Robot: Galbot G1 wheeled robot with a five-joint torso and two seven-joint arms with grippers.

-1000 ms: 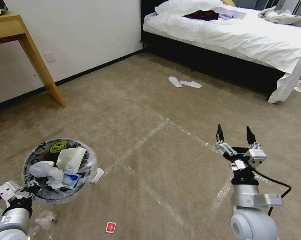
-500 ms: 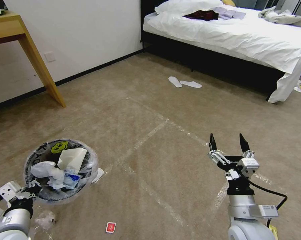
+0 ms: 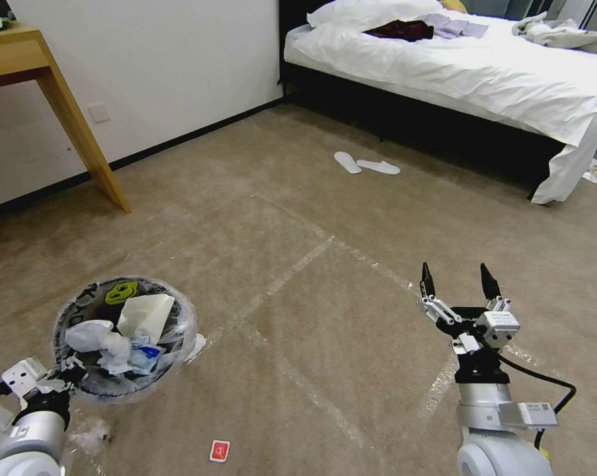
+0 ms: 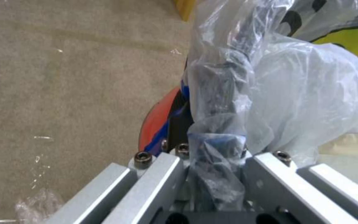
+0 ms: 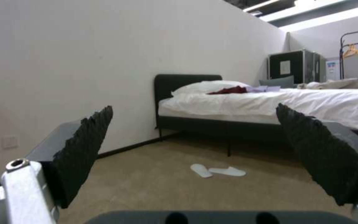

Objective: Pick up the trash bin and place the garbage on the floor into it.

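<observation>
Open floor (image 3: 298, 264) lies ahead of the right gripper (image 3: 458, 283), whose jaws stand spread with nothing between them. Farther on, two slippers (image 3: 365, 164) lie before the bed (image 3: 457, 79), which blocks the far right. A desk (image 3: 80, 139) leg stands at far left. Near left, the bin (image 3: 123, 337) and a red wrapper (image 3: 219, 450) sit low.

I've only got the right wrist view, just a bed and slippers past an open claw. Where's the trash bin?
Observer: On the robot's left. The left claw grips the trash bin by its rim.
Operator: Anything inside it?
Observer: Yes, crumpled white paper sits in the liner.
Operator: Any litter outside it?
Observer: A red wrapper lies on the carpet, nearer the robot than the bin.
</observation>
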